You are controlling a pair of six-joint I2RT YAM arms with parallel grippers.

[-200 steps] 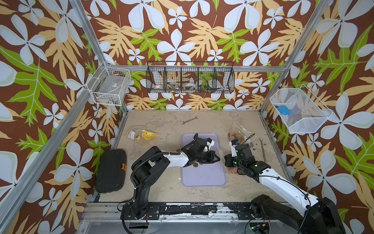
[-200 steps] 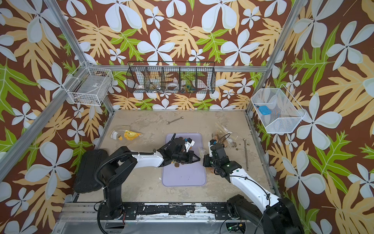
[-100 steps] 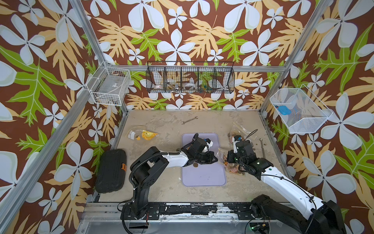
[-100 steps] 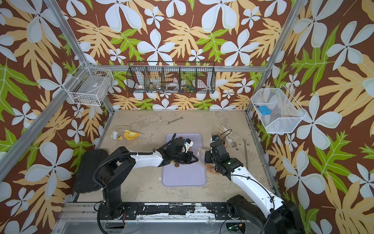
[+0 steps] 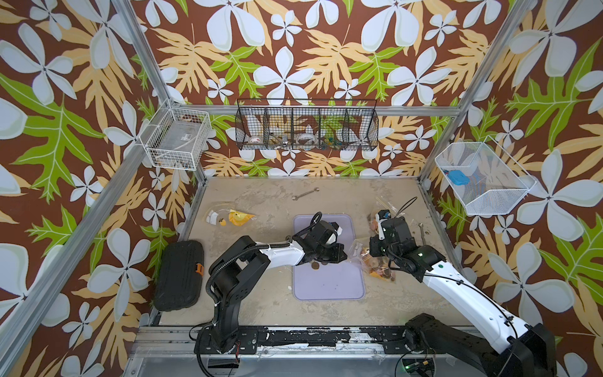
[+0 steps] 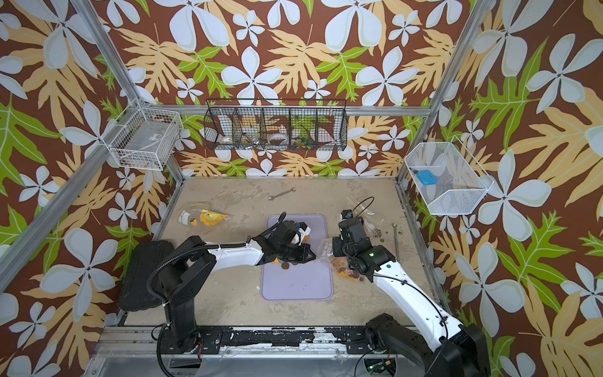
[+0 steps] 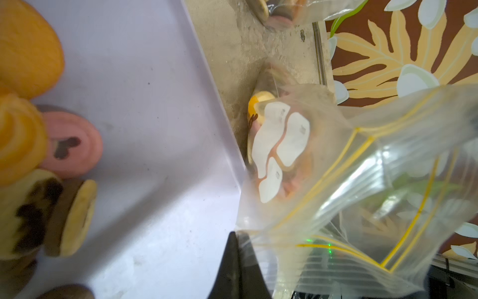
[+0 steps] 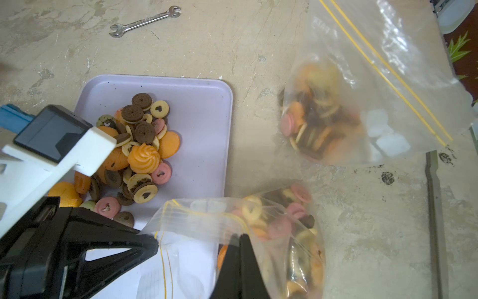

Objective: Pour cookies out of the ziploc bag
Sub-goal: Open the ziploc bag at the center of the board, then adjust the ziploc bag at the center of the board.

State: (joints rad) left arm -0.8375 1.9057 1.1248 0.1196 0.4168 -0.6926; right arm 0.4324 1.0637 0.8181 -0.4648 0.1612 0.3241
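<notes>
A clear ziploc bag (image 8: 207, 220) with yellow zip lines hangs between both grippers at the right rim of the lavender tray (image 5: 326, 287). My left gripper (image 7: 236, 238) is shut on the bag's mouth edge (image 7: 362, 181). At the bag's side my right gripper (image 8: 239, 236) is shut on the plastic. Cookies (image 8: 284, 225) in pink, tan, orange and dark brown remain inside the bag. A pile of cookies (image 8: 142, 145) lies on the tray, partly hidden under the left gripper (image 5: 344, 256) in both top views. The right gripper (image 5: 372, 253) stands just right of the tray.
A second ziploc bag (image 8: 362, 103) with cookies lies behind the right gripper. A wrench (image 5: 305, 193) is at the back, a metal rod (image 5: 422, 230) at the right edge, a bag of yellow items (image 5: 230, 217) at the left, and a black case (image 5: 179, 274) beyond the left edge.
The right gripper has risen slightly and moved away from the tray with the bag in it. The left arm has barely moved.
</notes>
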